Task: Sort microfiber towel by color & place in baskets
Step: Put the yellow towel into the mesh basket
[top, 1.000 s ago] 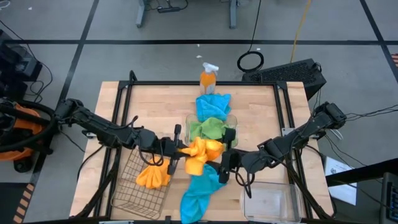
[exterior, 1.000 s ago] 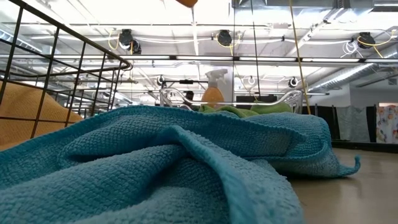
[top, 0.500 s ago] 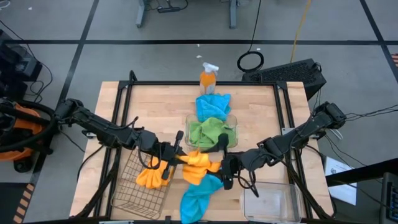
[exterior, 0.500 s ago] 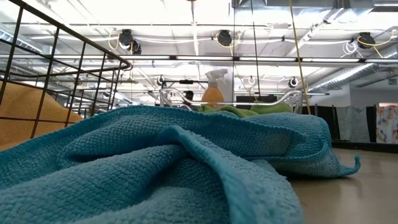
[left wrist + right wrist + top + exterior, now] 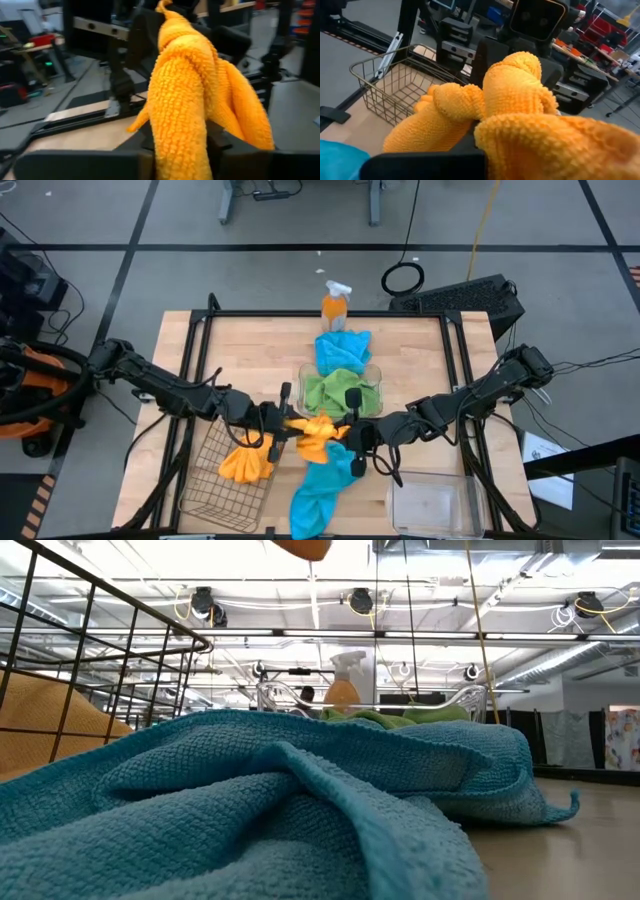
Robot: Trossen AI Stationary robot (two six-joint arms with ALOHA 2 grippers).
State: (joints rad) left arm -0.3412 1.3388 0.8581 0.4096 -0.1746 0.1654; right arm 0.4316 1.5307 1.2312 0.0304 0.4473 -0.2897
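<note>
An orange-yellow microfiber towel [image 5: 315, 430] hangs bunched above the table's near middle, between my two grippers. My left gripper [image 5: 284, 423] comes from the left and is shut on it. My right gripper [image 5: 351, 433] comes from the right and is shut on its other side. A second orange towel [image 5: 245, 465] drapes over the wire basket [image 5: 215, 490]. Green towels [image 5: 340, 390] fill a clear basket [image 5: 372, 370]. One blue towel [image 5: 320, 492] lies by the near edge and another [image 5: 343, 350] lies farther back. My left gripper pinches a bunched fold of the orange towel [image 5: 181, 135] between its two fingers [image 5: 222, 155], reaching level from the table's left. The cloth rises out of the fingers in a thick roll, lifted clear of the table. My right gripper holds the towel's right-hand end [image 5: 520, 135], reaching nearly level from the table's right. Cloth bulges over its dark fingers [image 5: 430, 165] and hides the place of contact. That end is clear of the table, and the cloth between the grippers is slack.
An orange spray bottle [image 5: 335, 305] stands at the far edge. A second clear basket [image 5: 430, 505] sits at the near right corner. The near blue towel [image 5: 250, 810] fills the low view's foreground, with wire basket bars [image 5: 100, 640] to its left.
My right gripper has moved toward the table's left, up to the orange towel, and taken hold of it. The towel, already bunched between the two grippers, now hangs slightly lower.
</note>
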